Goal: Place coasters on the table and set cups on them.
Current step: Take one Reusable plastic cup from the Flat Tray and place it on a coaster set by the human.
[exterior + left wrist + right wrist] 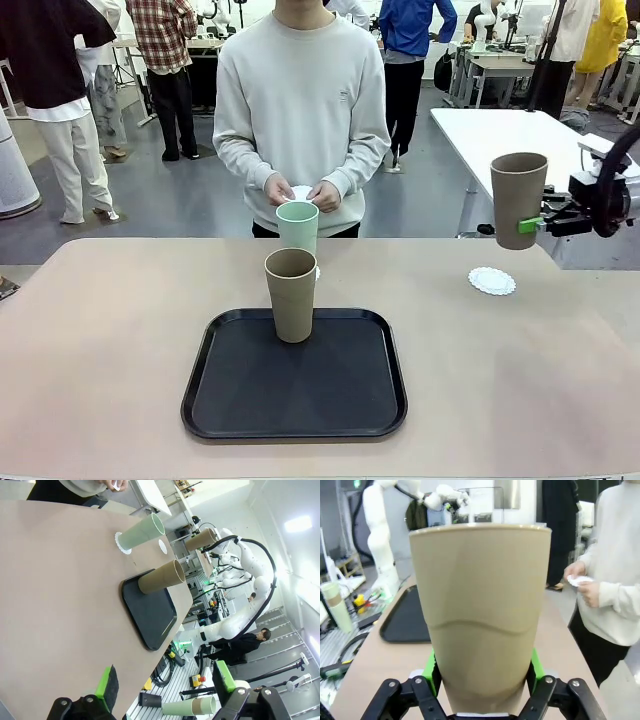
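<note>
— Where is the right gripper point(527, 226)?
— In the air at the far right corner of the worktop point(120, 330). It pinches a brown cup point(518, 198) low on its wall, upright, mouth up. The right wrist view shows the green pads pressed against its two sides.
— What lies below it?
— A bare coaster point(492, 281) lies flat near the right edge, lower than the held cup and a little to its left. It sits well apart from everything else, with open surface all around it.
— And the middle?
— A black tray point(294, 373) lies there, close to the near edge. A second brown cup point(291, 295) stands upright on the tray's far part. Just behind the tray a green cup point(297, 227) stands on another coaster point(119, 541), whose lacy rim shows at the base.
— The person?
— At the far edge, the person's hands point(325, 196) hold a third coaster point(300, 191) above the green cup.
— The left gripper point(165, 682)?
— Spread wide, with nothing between its pads. It looks across the bare left stretch of worktop toward the tray.
</note>
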Action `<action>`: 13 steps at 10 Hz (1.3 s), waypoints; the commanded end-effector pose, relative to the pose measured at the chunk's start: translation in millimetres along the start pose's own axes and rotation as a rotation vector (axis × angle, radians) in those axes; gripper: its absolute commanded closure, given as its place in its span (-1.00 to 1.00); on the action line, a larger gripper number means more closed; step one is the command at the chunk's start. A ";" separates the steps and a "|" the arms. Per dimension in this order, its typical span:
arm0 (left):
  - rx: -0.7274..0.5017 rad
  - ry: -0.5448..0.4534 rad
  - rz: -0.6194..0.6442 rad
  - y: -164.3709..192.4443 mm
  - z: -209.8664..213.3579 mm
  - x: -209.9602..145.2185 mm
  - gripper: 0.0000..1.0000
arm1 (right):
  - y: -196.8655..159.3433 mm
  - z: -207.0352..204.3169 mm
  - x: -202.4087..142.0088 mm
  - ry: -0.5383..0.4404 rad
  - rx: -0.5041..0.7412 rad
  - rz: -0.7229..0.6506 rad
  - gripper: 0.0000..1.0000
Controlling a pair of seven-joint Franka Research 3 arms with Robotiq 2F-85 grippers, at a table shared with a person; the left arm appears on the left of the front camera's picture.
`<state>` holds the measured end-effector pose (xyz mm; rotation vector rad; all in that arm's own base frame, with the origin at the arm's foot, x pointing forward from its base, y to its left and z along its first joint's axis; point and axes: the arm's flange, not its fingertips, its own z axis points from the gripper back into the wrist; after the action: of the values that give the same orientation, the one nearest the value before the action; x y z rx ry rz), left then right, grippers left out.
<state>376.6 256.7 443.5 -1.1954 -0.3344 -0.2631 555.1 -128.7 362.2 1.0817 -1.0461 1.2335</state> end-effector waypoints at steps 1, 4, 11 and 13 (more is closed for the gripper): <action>-0.002 0.002 -0.003 -2.5 1.8 -0.8 -1.00 | -26.3 10.6 -20.6 -0.125 -0.050 0.008 -0.61; -0.002 0.002 -0.003 -2.5 1.8 -0.8 -1.00 | -68.9 18.3 -43.5 -0.204 0.040 -0.071 -0.61; -0.002 0.002 -0.003 -2.5 1.8 -0.8 -1.00 | -62.7 11.0 -59.3 -0.175 0.054 -0.059 -0.61; -0.002 0.002 -0.003 -2.5 1.8 -0.8 -1.00 | -70.8 -10.1 -81.4 -0.072 0.103 0.087 -0.61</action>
<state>376.6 256.7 443.5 -1.1953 -0.3344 -0.2632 615.4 -143.4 290.5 1.2384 -1.1033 1.2395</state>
